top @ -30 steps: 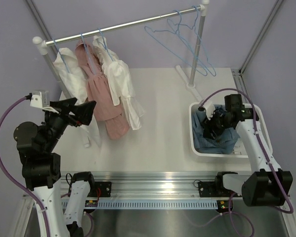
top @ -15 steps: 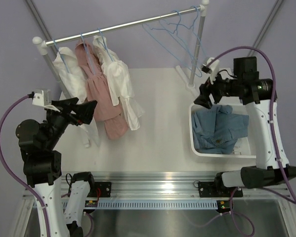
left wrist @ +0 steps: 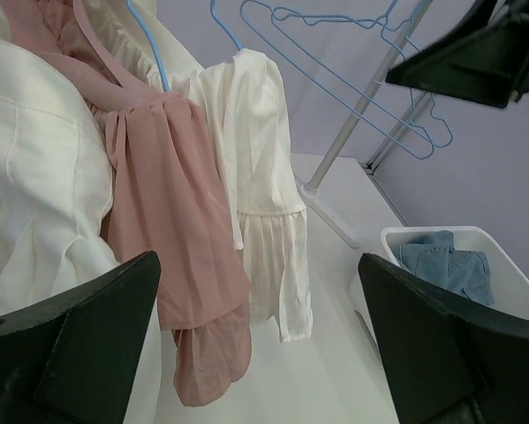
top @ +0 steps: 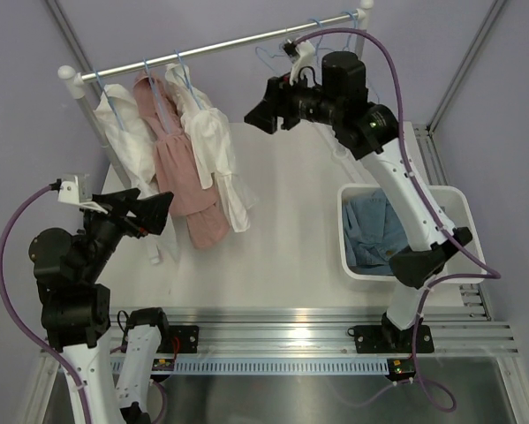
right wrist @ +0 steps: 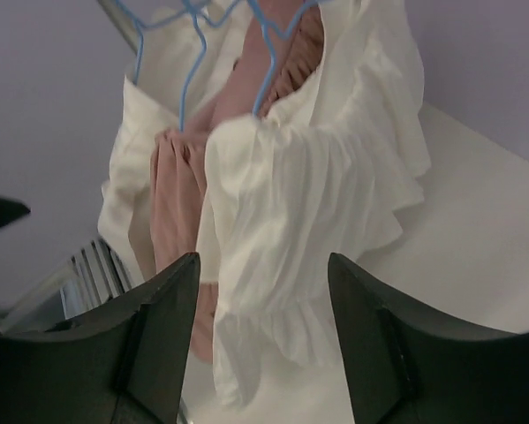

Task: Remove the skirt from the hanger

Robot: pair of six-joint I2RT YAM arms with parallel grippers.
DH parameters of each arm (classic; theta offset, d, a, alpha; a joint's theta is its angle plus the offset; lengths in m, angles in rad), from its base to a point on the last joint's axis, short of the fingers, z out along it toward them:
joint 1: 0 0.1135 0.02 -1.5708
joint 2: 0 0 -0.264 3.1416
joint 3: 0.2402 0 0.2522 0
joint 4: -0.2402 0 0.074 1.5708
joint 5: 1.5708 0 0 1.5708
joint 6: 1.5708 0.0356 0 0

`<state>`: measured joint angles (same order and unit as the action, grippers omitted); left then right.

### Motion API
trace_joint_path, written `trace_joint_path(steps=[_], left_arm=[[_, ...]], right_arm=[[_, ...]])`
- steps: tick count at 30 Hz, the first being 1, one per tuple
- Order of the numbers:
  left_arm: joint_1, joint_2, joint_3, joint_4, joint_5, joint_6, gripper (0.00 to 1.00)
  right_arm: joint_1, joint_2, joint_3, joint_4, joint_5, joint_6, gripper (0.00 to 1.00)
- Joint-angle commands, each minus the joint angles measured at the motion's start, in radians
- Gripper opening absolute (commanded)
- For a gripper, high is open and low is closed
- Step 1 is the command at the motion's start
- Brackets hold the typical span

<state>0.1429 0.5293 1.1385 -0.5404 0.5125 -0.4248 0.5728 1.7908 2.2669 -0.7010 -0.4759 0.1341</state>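
Three garments hang on blue hangers at the left end of the rail (top: 202,49): a white one (top: 127,132), a pink one (top: 171,159) and a white ruffled one (top: 215,146). I cannot tell which of them is the skirt. My left gripper (top: 149,205) is open, left of the garments, pointing at them (left wrist: 258,258). My right gripper (top: 257,113) is open and empty, raised near the rail just right of the ruffled white garment (right wrist: 308,177), which fills the space ahead of it (right wrist: 264,258).
Empty blue hangers (left wrist: 335,62) hang at the right end of the rail beside its upright post (left wrist: 352,124). A white basket (top: 345,230) at the right holds blue denim clothing (top: 374,234). The purple back wall is close behind the rail.
The right arm rose out of the basket, leaving the denim there, and swung up and left to the rail. The left arm barely moved.
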Motion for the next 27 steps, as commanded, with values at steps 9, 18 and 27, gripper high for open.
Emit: trace_joint_path(steps=[9, 18, 27], left_arm=[[-0.002, -0.095, -0.016, -0.101, -0.084, -0.028, 0.99], [-0.003, -0.106, -0.020, -0.133, -0.095, -0.011, 0.99], [-0.003, -0.115, -0.036, -0.138, -0.089, -0.003, 0.99]], right_arm=[[0.144, 0.384, 0.415, 0.440, 0.293, 0.245, 0.61], [0.194, 0.446, 0.379, 0.509, 0.361, 0.182, 0.59], [0.220, 0.469, 0.298, 0.489, 0.416, 0.119, 0.55]])
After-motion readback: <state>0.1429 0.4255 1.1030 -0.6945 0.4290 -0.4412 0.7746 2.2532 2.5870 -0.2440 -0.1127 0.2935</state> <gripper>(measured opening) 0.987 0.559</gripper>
